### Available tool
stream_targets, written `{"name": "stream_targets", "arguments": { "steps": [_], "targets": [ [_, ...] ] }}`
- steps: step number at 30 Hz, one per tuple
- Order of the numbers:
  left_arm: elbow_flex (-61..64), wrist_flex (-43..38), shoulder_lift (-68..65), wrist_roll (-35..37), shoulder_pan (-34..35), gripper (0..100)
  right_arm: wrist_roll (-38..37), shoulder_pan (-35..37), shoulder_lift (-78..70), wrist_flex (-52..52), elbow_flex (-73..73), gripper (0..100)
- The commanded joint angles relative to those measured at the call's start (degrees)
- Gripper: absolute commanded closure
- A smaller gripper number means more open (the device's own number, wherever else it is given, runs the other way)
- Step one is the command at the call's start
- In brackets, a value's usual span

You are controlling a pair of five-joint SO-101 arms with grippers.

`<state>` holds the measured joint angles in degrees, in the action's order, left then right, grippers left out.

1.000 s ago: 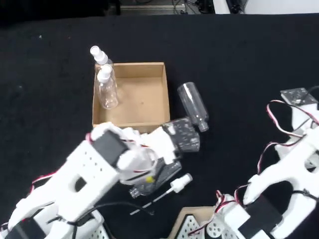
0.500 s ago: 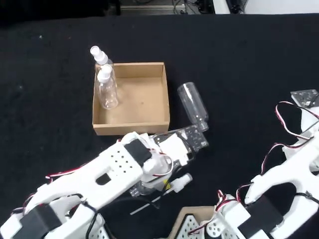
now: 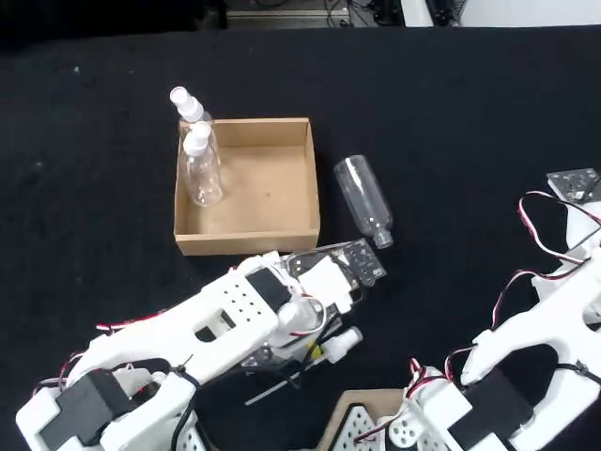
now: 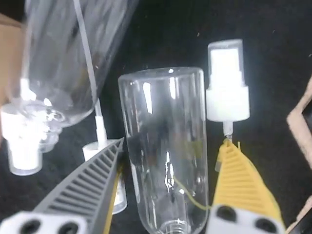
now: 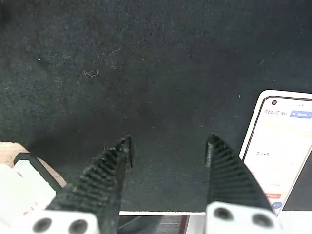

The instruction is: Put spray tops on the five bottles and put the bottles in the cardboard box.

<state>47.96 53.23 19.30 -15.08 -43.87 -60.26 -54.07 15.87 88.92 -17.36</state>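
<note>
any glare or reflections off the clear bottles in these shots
left wrist view: white streaks of glare run down the middle bottle, softer glints on the tilted bottle. high view: small glints on the lying bottle beside the cardboard box. right wrist view: no glare, but the phone screen glows bright.

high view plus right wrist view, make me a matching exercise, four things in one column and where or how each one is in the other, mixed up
Things:
1 capped bottle
2 uncapped bottle
3 spray top
4 right gripper

Places or states:
a lying on the cloth right of the box
b open over bare cloth
c in the box, by its left wall
d white, lying on the cloth, on no bottle

Pairs: 1-c, 2-a, 3-d, 4-b
</note>
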Motion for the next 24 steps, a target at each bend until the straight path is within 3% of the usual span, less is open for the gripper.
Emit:
{"name": "stream_targets", "arguments": {
  "steps": [1, 8, 14, 19, 24],
  "targets": [
    [1.27, -1.05, 0.44, 0.09, -0.31, 75, -0.53, -1.14, -0.22, -1.05, 2.86, 78.3],
    [1.1, 0.0, 0.88, 0.09, -0.4, 80, -0.53, -1.05, -0.22, -1.05, 2.77, 78.3],
    [-9.63, 13.45, 5.71, -1.58, 0.4, 80, -0.53, -0.7, -0.22, -1.41, 0.31, 78.3],
    [-25.27, 27.87, 13.8, -7.91, 10.15, 80, -0.53, -0.62, -0.04, -1.41, 0.22, 78.3],
    [-41.1, 38.15, 19.96, -8.35, 19.56, 80, -0.53, 1.14, 0.22, -1.05, 0.22, 78.3]
  ]
}}
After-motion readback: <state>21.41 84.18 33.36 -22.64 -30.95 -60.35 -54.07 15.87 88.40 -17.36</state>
